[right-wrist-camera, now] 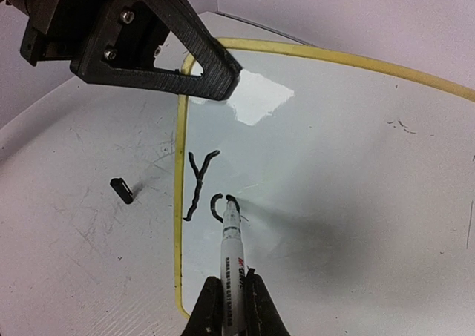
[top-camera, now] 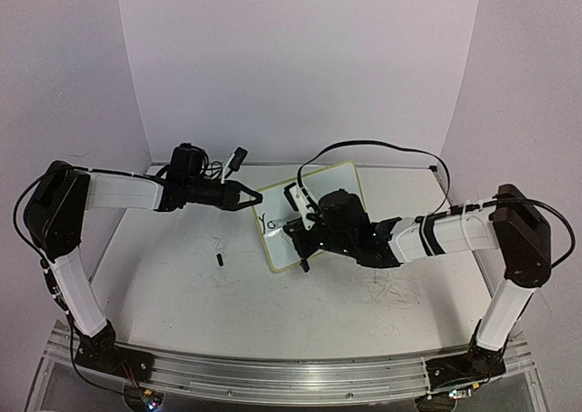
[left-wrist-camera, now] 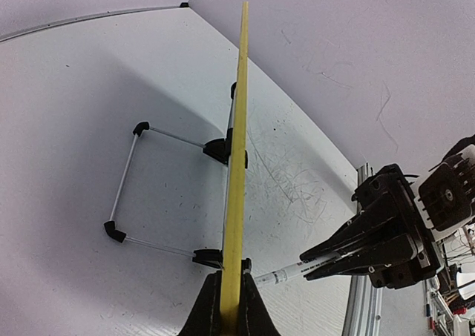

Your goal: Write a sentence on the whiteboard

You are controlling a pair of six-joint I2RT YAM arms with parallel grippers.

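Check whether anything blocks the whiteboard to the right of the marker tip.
Nothing visible does. Right of the marker, the whiteboard holds only faint specks; the left claw clamps its rim above the Y.

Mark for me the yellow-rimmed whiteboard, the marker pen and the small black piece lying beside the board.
yellow-rimmed white whiteboard (right-wrist-camera: 349, 165): right wrist view, bare white face.
white-barrelled marker pen (right-wrist-camera: 231, 248): right wrist view, mid-barrel.
small black loose piece (right-wrist-camera: 122, 190): right wrist view, its middle.
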